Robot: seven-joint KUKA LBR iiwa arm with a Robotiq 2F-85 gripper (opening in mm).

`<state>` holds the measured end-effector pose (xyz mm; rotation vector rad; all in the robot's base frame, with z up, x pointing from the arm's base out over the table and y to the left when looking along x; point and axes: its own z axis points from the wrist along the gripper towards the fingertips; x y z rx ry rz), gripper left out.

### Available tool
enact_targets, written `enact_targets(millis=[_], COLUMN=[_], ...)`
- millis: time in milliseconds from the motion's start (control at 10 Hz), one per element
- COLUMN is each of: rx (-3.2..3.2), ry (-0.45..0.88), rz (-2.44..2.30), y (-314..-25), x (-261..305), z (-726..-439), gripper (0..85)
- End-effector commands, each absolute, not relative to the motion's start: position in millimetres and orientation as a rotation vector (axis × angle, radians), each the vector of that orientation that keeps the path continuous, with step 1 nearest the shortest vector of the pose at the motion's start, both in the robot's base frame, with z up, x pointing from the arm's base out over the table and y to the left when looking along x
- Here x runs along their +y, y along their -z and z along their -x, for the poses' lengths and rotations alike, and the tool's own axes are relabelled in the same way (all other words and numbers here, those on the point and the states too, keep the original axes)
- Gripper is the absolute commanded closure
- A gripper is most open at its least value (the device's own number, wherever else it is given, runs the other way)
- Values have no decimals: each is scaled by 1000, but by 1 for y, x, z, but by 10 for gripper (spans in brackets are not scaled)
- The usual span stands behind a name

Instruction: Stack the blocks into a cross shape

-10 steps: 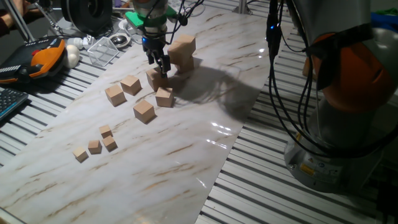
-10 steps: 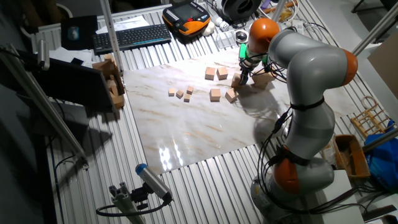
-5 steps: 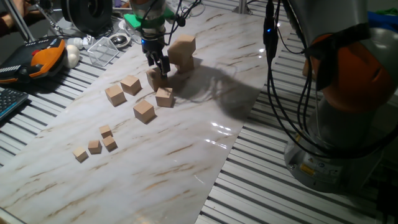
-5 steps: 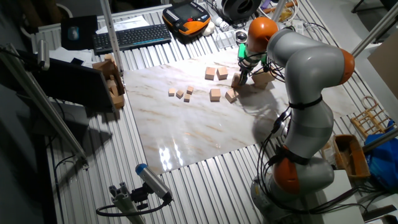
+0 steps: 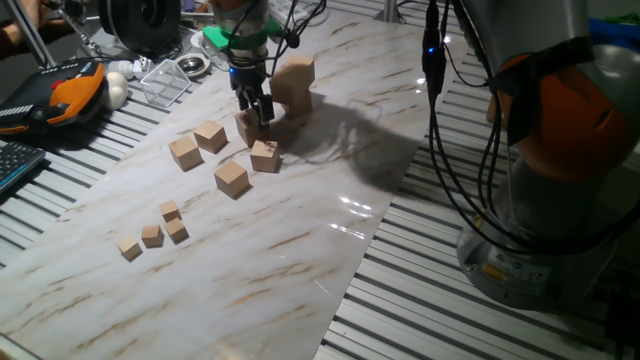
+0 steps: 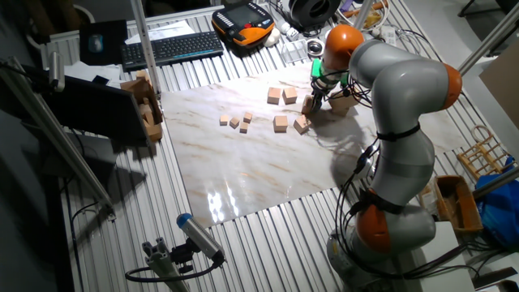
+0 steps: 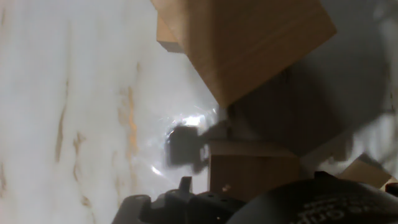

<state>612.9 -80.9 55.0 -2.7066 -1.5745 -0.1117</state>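
My hand (image 5: 261,112) sits low on a plain tan wooden cube (image 5: 248,128); I cannot tell whether it grips. A two-cube stack (image 5: 293,84) stands just beside, on the marbled tabletop (image 5: 300,230). Little writing is legible.

The blocks (image 5: 231,177) are plain light wood, matt and unmarked, with smooth sawn faces; in the hand view one block (image 7: 249,43) shows a faint straight grain. The four smaller cubes (image 5: 152,236) look like the same pale wood. They lie on a marble-patterned sheet (image 5: 300,250) — white with tan veins, glossy enough to throw back lamp glare. Beneath it the surface (image 5: 420,300) is ribbed grey metal with a dull sheen. The fingers (image 5: 266,112) are black and matt. The arm's shell (image 6: 397,81) is smooth grey with glossy orange joints — probably painted metal or plastic. Black rubbery cables (image 5: 490,150) hang beside it.
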Motion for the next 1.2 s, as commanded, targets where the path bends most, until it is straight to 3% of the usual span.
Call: enact_targets(millis=[0, 100, 300, 400, 500, 700, 1100], rx=[-1582, -1590, -1596, -1634, -1673, -1730, -1808], ry=[113, 114, 121, 123, 136, 157, 162], rz=[2707, 2705, 2706, 2704, 2689, 2645, 2572], y=[-55, -55, -52, -55, -58, -65, -104], x=[-80, -80, -79, -79, -79, -78, -65], z=[-613, -613, -612, -612, -611, -610, -602], gripper=[170, 340, 340, 510, 850, 850, 850])
